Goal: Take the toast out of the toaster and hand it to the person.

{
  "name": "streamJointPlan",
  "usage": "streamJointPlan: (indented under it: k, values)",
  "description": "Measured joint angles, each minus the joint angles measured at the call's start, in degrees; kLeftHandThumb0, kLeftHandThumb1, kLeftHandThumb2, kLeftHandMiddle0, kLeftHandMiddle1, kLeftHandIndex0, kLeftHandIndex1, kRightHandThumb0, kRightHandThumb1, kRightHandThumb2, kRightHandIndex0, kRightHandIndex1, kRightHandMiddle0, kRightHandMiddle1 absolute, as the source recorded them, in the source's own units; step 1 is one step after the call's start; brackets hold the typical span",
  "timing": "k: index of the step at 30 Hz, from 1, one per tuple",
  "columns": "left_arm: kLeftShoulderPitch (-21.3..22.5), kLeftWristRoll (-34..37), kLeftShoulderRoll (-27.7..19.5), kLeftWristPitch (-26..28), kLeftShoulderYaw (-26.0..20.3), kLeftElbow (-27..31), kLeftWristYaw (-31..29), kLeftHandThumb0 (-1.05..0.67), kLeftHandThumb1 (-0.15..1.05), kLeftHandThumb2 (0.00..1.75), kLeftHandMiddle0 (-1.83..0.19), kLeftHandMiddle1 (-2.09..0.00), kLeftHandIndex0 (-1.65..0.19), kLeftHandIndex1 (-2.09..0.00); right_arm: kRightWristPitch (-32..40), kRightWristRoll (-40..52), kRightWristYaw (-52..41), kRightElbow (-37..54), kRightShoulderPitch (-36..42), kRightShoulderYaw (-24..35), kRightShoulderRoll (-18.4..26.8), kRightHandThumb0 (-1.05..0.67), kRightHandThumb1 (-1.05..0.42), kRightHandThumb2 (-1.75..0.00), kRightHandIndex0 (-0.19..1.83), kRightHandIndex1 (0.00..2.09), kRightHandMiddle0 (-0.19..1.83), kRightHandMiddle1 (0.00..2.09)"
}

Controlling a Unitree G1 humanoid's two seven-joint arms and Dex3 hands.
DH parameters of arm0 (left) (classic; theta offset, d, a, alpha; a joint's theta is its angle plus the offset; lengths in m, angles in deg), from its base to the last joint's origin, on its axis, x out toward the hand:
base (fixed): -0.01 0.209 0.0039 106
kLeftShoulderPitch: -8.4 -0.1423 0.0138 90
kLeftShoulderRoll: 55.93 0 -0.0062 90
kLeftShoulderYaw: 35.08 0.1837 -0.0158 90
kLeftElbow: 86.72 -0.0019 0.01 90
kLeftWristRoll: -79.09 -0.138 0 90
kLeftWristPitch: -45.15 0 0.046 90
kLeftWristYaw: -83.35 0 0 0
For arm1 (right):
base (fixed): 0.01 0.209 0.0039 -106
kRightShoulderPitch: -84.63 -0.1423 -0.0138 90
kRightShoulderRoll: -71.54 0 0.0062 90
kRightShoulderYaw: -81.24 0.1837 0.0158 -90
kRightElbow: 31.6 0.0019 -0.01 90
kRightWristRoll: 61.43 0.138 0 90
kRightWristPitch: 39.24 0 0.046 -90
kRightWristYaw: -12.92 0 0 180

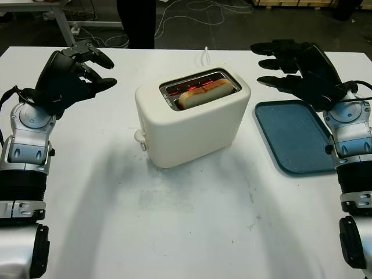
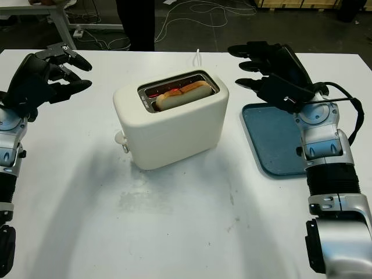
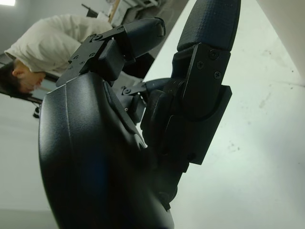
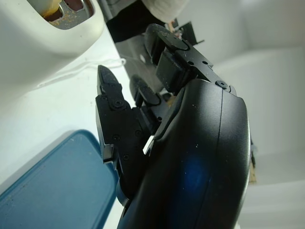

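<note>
Nothing is held yet: the right robot hand (image 1: 296, 70) is open, raised above the far edge of the blue tray (image 1: 293, 139), and the left robot hand (image 1: 72, 72) is mostly closed above the tabletop (image 1: 192, 221), well left of the toaster (image 1: 192, 119). Every step remains. The toast (image 1: 203, 93), pale golden, sits in the toaster's near slot, its top edge showing above the rim, with elements glowing red behind it.

A white table (image 1: 192, 232) fills most of the frame, its surface scuffed with small dark marks. Beyond its far edge lies a dark floor (image 1: 232, 29) with white cables (image 1: 192, 14) looping across it. At the upper left stands a grey table leg (image 1: 61, 20), and a person's dark trousers (image 1: 136, 20) stand at top centre.
</note>
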Motion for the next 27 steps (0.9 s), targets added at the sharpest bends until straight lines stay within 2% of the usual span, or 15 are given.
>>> streamJointPlan:
  k: [27]
  values:
    - [-0.1, -0.1, 0.0, -0.1, -0.3, 0.0, 0.0, -1.05, 0.92, 0.14, -0.47, -1.32, -0.42, -1.21, -0.6, -0.1, 0.5, -1.0, 0.0, 0.0, 0.0, -0.06, -0.92, -0.04, 0.78, 0.02, 0.69, 0.01]
